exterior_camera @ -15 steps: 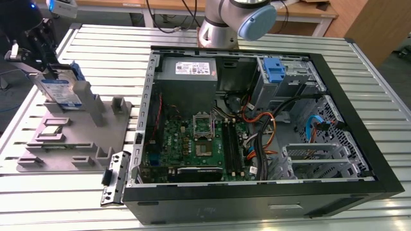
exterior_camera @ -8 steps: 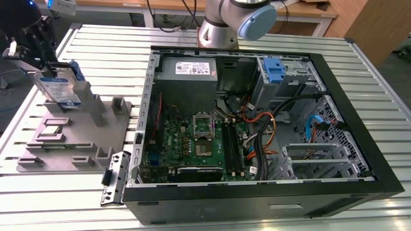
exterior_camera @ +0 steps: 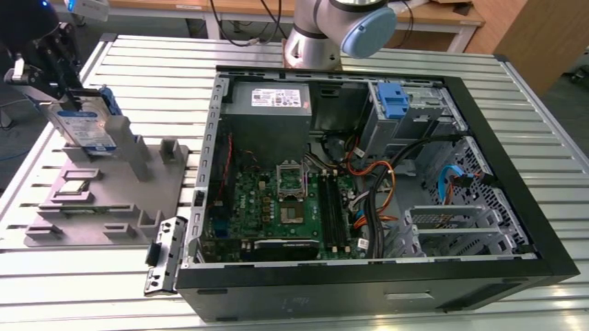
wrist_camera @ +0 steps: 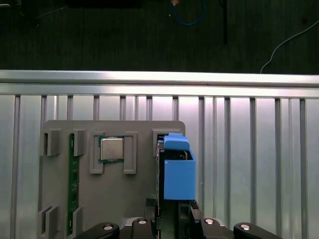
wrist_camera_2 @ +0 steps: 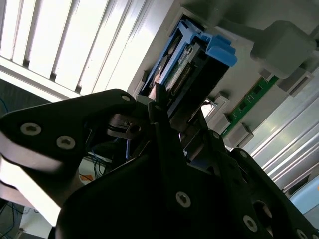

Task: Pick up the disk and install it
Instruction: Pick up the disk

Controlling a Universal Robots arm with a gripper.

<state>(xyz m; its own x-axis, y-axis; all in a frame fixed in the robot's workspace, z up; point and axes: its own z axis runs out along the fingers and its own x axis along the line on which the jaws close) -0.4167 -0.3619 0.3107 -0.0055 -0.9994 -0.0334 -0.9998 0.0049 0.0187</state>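
Note:
The disk (exterior_camera: 85, 126) is a silver drive with a blue-and-white label and blue side rails. It stands on edge, slightly tilted, at the grey fixture (exterior_camera: 120, 200) on the exterior view's left. My black gripper (exterior_camera: 51, 93) sits on its upper end, shut on it. In the first wrist view the gripper (wrist_camera: 170, 208) straddles the disk (wrist_camera: 177, 172), which lines up with a slot in the fixture (wrist_camera: 144, 194). The second wrist view shows the disk (wrist_camera_2: 192, 59) reaching away from the gripper (wrist_camera_2: 174, 112). I cannot tell whether the disk is clear of the slot.
An open computer case (exterior_camera: 543, 227) fills the middle and right of the slatted table (exterior_camera: 534, 89). Inside are a grey power supply (exterior_camera: 281, 100), a motherboard (exterior_camera: 276, 207), cables and a bare blue bracket (exterior_camera: 393, 101). The fixture also holds a processor (wrist_camera: 111, 148) and a memory stick (wrist_camera: 73, 184).

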